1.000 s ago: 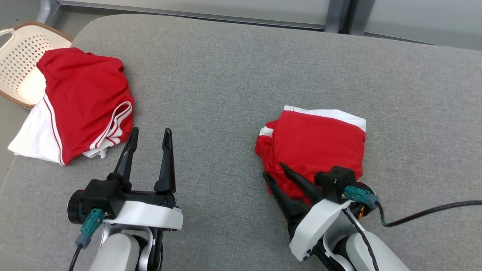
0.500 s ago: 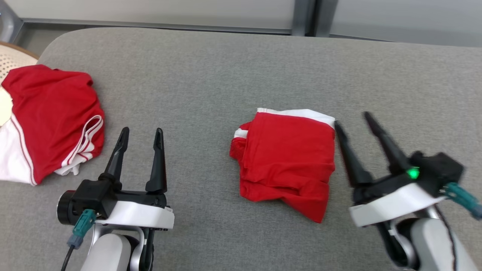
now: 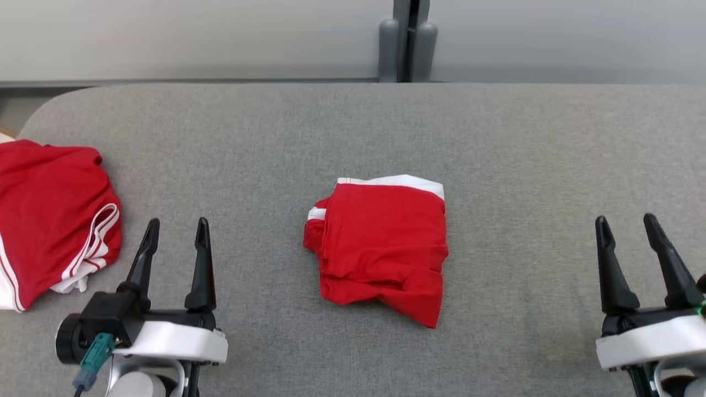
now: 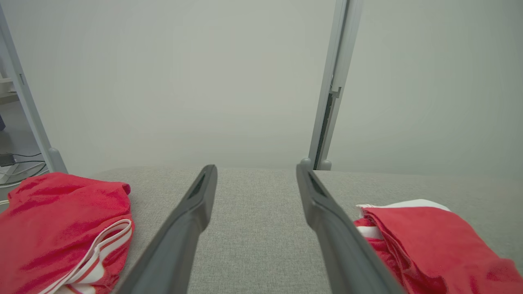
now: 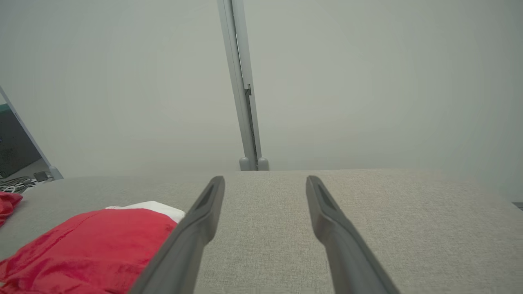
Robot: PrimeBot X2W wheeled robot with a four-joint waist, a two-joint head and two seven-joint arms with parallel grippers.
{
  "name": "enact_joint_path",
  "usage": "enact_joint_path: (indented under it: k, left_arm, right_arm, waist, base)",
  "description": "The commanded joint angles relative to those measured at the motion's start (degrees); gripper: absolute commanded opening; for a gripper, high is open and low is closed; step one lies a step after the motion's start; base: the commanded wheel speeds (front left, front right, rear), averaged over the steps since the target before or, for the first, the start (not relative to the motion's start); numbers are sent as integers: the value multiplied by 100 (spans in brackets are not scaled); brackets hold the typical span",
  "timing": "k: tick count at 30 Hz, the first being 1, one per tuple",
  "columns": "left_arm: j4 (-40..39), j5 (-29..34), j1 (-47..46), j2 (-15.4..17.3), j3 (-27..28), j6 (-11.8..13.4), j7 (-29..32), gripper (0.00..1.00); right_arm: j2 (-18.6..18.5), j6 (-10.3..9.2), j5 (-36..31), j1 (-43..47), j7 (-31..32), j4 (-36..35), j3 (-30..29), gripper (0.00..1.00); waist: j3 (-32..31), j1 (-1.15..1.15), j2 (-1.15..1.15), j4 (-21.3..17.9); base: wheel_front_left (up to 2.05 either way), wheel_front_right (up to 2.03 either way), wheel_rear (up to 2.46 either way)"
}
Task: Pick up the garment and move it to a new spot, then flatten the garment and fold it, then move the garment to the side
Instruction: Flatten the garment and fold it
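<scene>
Head view: the folded red garment (image 3: pixel 383 248) lies on the tabletop (image 3: pixel 524 143) between the left pincer (image 3: pixel 176 223) and right pincer (image 3: pixel 626 219) — both wide open and empty — and, being light, limp cloth, it likely wants pinching through all layers at one folded edge, lest it unfold.

Grey fabric-covered surface (image 3: pixel 353 127), pale grey wall panels (image 3: pixel 187 38) behind, grey upright post (image 3: pixel 408 41) between them.
</scene>
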Motion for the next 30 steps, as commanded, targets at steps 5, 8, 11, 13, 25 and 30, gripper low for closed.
enact_joint_path:
  k: [5,8,11,13,25,30]
  left_arm:
    - [-65,23,372,91,-37,73,111,100]
    - [-138,7,577,119,-66,99,190,100]
    - [-195,-12,776,167,-93,111,290,100]
    - [-244,-31,910,198,-94,132,359,100]
    - [-574,-68,1239,291,-102,272,610,100]
    - [-623,-63,1226,315,-127,281,667,100]
  right_arm:
    - [33,0,-9,367,108,-14,33,100]
    - [58,0,-32,561,163,-28,49,100]
    - [76,0,-34,761,219,-35,44,100]
    - [98,0,-56,875,268,-67,67,100]
    - [166,0,-86,1116,374,-192,40,100]
    - [183,0,-117,1097,395,-202,20,100]
  waist:
    - [-422,0,0,-124]
    - [-634,0,0,-130]
    - [-846,0,0,-131]
    - [-973,0,0,-162]
    - [-1162,0,0,-226]
    - [-1183,0,0,-223]
  base:
    - [0,0,0]
    - [0,0,0]
    - [0,0,0]
    - [0,0,0]
    - [0,0,0]
    - [0,0,0]
